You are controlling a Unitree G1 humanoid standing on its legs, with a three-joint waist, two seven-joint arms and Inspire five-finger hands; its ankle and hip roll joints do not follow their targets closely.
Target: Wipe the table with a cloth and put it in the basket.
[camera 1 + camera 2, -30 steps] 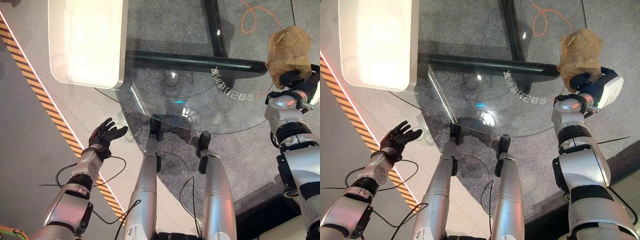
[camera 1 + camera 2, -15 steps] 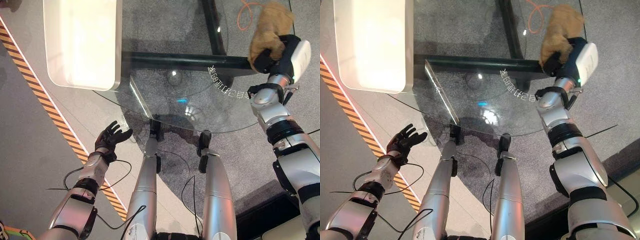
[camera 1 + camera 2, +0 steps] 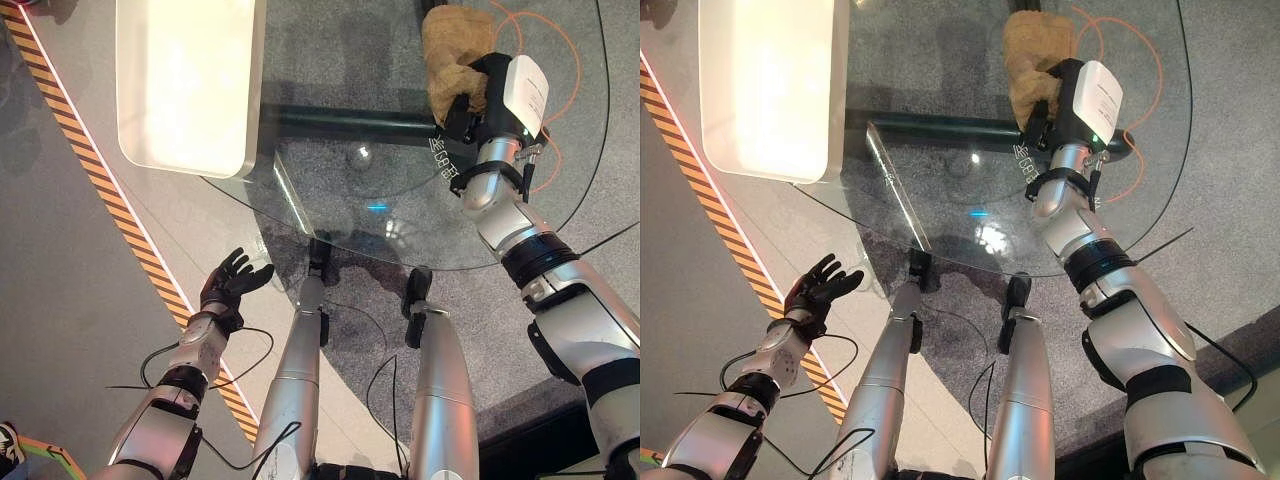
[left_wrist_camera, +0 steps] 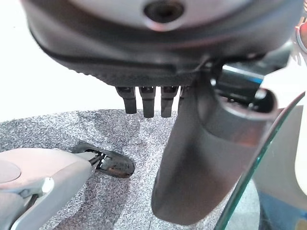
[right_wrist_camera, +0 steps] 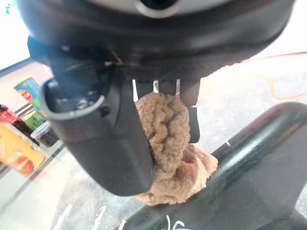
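Glass tabletop [image 3: 400, 215] has the right hand [image 3: 470, 95] clenched on the tan cloth [image 3: 447, 45] at its far side, white basket [image 3: 185, 85] lies well off to the left, left hand [image 3: 232, 282] released, idle at tabletop height

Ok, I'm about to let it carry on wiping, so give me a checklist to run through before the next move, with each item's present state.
1. Right hand clamped on the tan fluffy cloth: ok.
2. Cloth over the round glass table: ok.
3. Cloth pressed flat on the glass: no, bunched up.
4. Left hand open, held off the table's near edge: ok.
5. White rectangular basket sits on the table's far left part, apart from the cloth: ok.
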